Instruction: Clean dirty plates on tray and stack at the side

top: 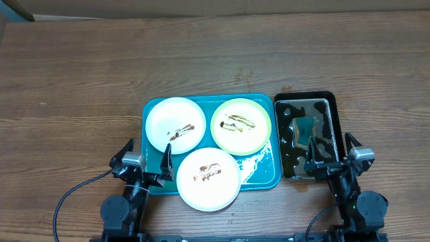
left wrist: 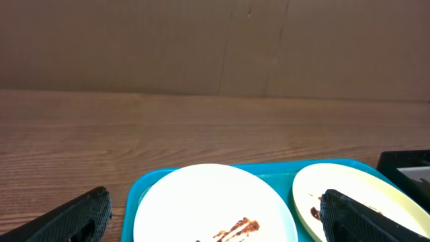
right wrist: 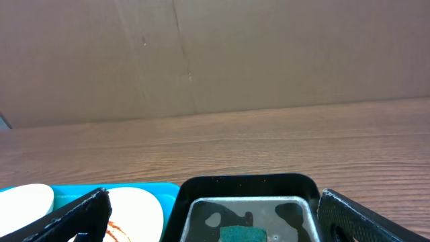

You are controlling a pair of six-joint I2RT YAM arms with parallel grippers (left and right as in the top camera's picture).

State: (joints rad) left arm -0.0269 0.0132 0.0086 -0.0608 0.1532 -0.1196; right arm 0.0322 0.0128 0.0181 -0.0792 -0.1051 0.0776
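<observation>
The teal tray (top: pixel 156 107) holds three dirty plates with brown smears: a white plate (top: pixel 175 125) at the back left, a pale yellow-green plate (top: pixel 241 126) at the back right, and a white plate (top: pixel 208 179) at the front overhanging the tray's near rim. My left gripper (top: pixel 144 161) is open and empty at the tray's front left corner. My right gripper (top: pixel 333 153) is open and empty over the near end of the black pan. In the left wrist view the back white plate (left wrist: pixel 208 202) lies between my fingers, with the yellow-green plate (left wrist: pixel 349 195) at the right.
A black pan of water (top: pixel 306 136) stands right of the tray with a green sponge (top: pixel 304 128) in it; it also shows in the right wrist view (right wrist: pixel 248 191), sponge (right wrist: pixel 243 234) at the bottom. A cardboard wall (left wrist: pixel 215 47) stands behind the wooden table (top: pixel 74 87).
</observation>
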